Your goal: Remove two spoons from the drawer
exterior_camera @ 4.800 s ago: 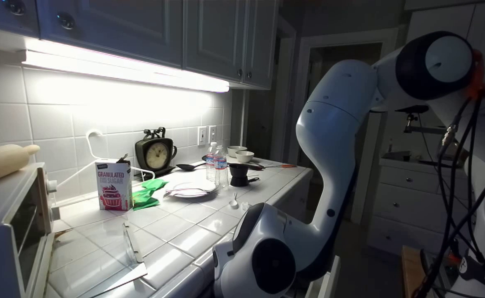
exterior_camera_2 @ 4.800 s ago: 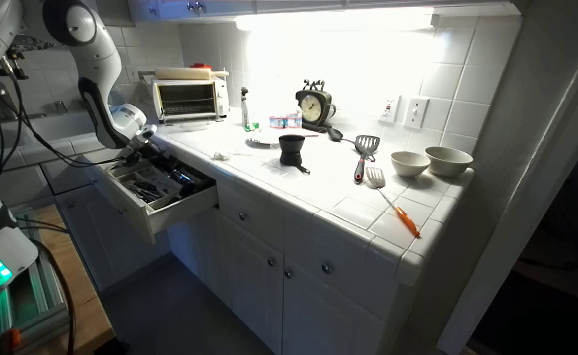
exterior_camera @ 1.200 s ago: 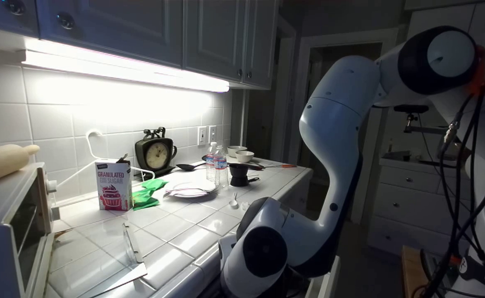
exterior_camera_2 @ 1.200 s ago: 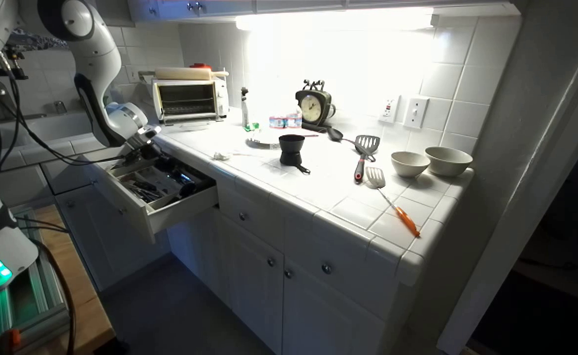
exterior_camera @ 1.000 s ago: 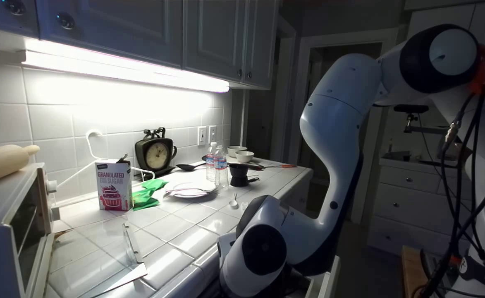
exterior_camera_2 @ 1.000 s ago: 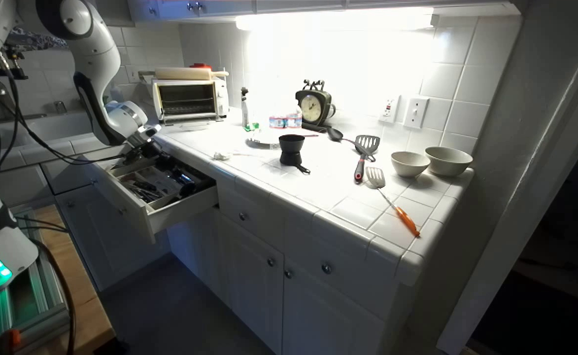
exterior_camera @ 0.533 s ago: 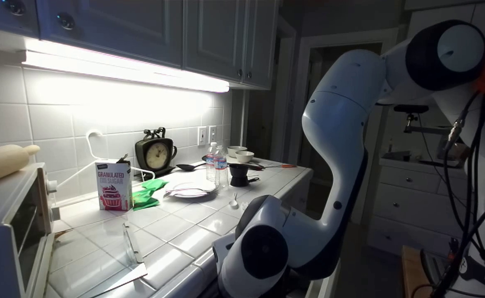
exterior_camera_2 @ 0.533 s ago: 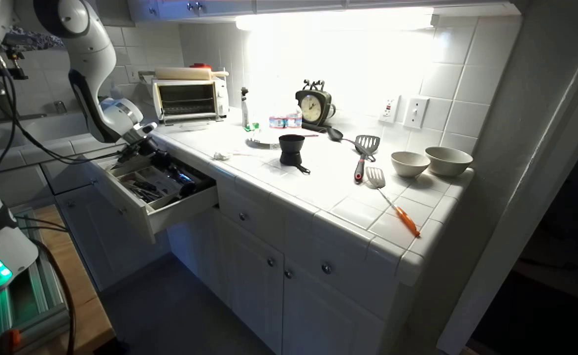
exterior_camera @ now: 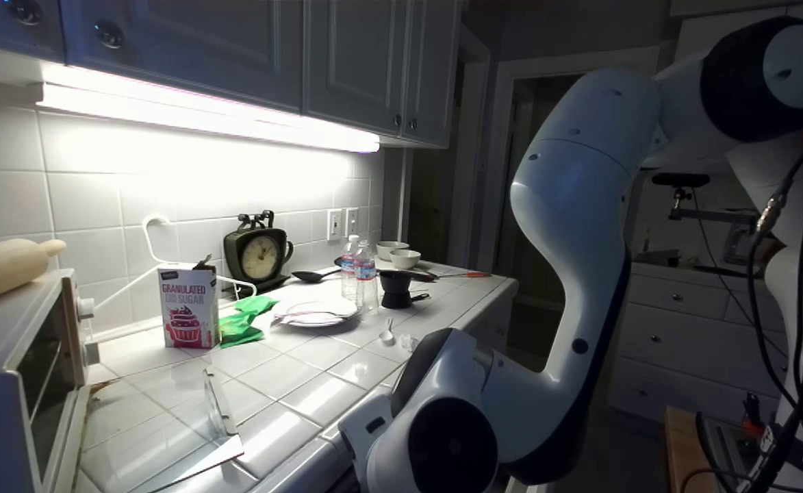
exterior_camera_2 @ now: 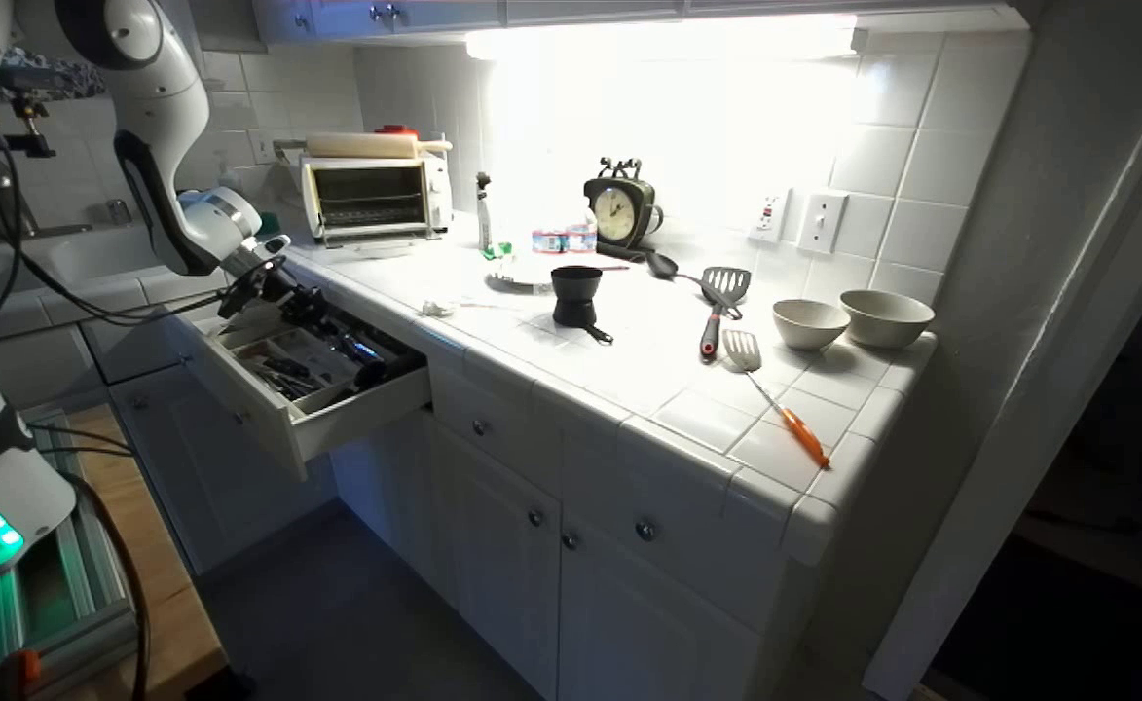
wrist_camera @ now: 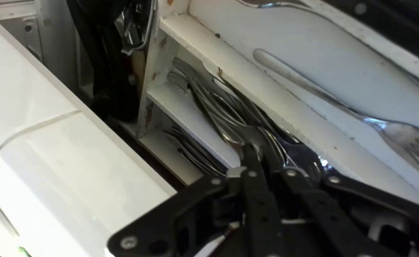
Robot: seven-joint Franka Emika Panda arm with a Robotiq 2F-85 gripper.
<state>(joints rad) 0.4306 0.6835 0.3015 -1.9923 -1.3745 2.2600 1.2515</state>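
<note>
Over drawer point(exterior_camera_2: 366, 421), black hand point(wrist_camera: 258, 152) clenched, any hold unclear; curved metal cutlery point(wrist_camera: 227, 119) heaped between chipped white dividers point(wrist_camera: 263, 89).

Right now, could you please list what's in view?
drawer: 1, white, below counter
cutlery: unclear, silver, drawer
oven: 1, white, counter
rolling pin: 1, tan, oven
sugar: 1, white-red, counter
hanger: 1, white, behind sugar
clock: 1, dark, counter
bottles: 2, clear, counter
plates: unclear, white, counter
ladle: 1, black, counter
spatulas: 2, black and silver, counter
bowls: 2, white, counter
light: 1, white, above counter
arm: 1, white-black, over drawer
tool: 1, black, over drawer
</note>
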